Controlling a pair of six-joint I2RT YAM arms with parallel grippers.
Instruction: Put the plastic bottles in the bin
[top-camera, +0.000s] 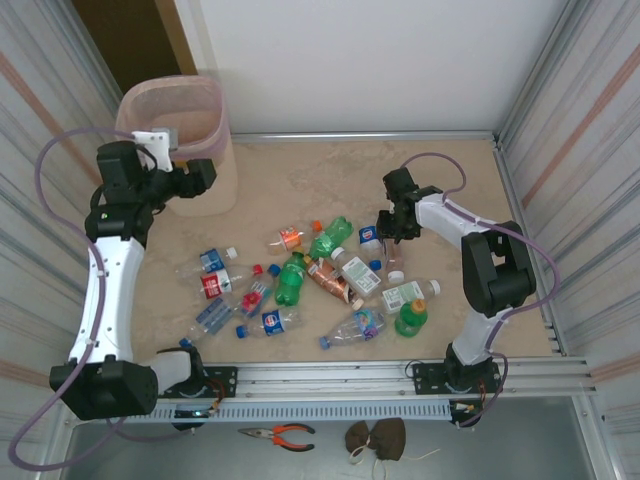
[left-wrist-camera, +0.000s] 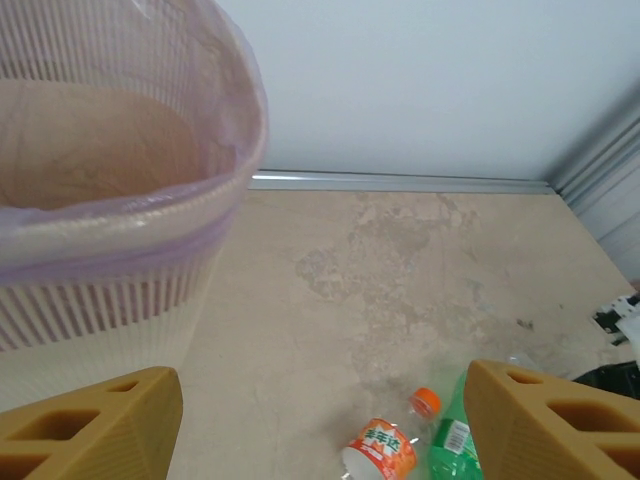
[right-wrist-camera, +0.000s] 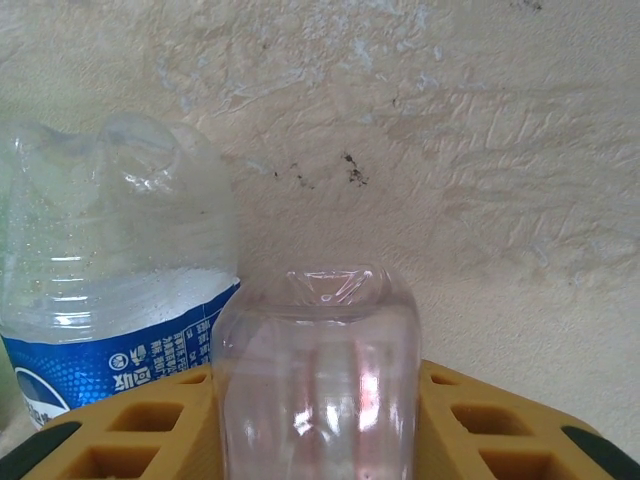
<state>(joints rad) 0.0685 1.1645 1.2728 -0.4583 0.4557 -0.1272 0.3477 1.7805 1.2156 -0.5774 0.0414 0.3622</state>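
Note:
Several plastic bottles (top-camera: 320, 280) lie scattered on the floor in the middle of the top view. The pale pink bin (top-camera: 178, 118) stands at the back left, lined with a thin bag. My right gripper (top-camera: 388, 228) is down at the right end of the pile. In the right wrist view it (right-wrist-camera: 315, 410) is shut on a clear bottle (right-wrist-camera: 315, 330), beside a blue-labelled bottle (right-wrist-camera: 110, 290). My left gripper (top-camera: 203, 177) hangs open and empty next to the bin (left-wrist-camera: 120, 220), with an orange-labelled bottle (left-wrist-camera: 385, 450) and a green bottle (left-wrist-camera: 450, 442) below its fingers (left-wrist-camera: 90, 425).
Corrugated metal walls (top-camera: 590, 130) close in both sides, and a white wall stands at the back. A metal rail (top-camera: 400, 375) runs along the front. Beyond it lie orange-handled pliers (top-camera: 282, 433) and a brown object (top-camera: 377, 437).

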